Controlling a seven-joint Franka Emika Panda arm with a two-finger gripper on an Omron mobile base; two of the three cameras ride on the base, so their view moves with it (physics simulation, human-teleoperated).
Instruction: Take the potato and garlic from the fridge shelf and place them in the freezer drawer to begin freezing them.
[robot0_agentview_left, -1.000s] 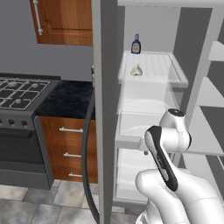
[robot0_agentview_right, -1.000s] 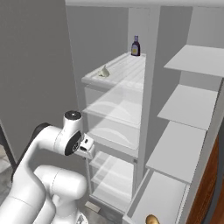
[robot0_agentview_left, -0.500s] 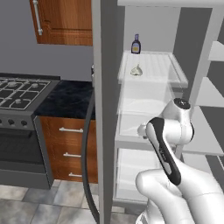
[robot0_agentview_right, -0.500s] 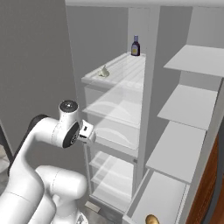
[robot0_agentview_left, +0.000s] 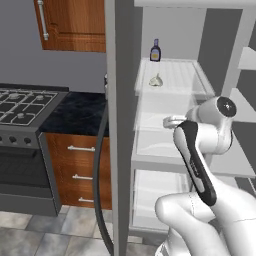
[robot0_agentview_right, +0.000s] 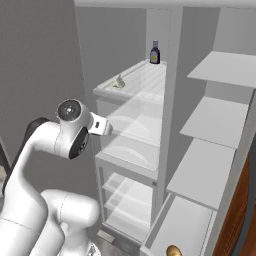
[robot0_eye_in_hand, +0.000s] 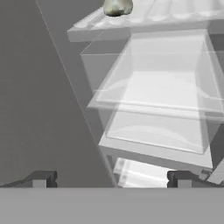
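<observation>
A: Left base view. What is recorded?
B: The garlic (robot0_agentview_left: 156, 80) is seen lying on the fridge shelf (robot0_agentview_left: 186, 75), near its front left corner. A sauce bottle (robot0_agentview_left: 155, 51) stands upright at the back of the same shelf. The arm is raised in front of the fridge compartments; the gripper's opening cannot be judged here.

A: Right base view?
B: The garlic (robot0_agentview_right: 118, 82) is noted at the shelf's (robot0_agentview_right: 142, 77) near edge, well apart from the bottle (robot0_agentview_right: 155, 53). The potato (robot0_agentview_right: 173, 251) is seen low down, in the freezer drawer (robot0_agentview_right: 186, 225).

A: Hand view?
B: The gripper (robot0_eye_in_hand: 111, 180) is held wide apart, fingertips (robot0_eye_in_hand: 40, 179) at either side with nothing between them. The garlic (robot0_eye_in_hand: 116, 7) is seen at the top, on the shelf's (robot0_eye_in_hand: 144, 27) front edge.
</observation>
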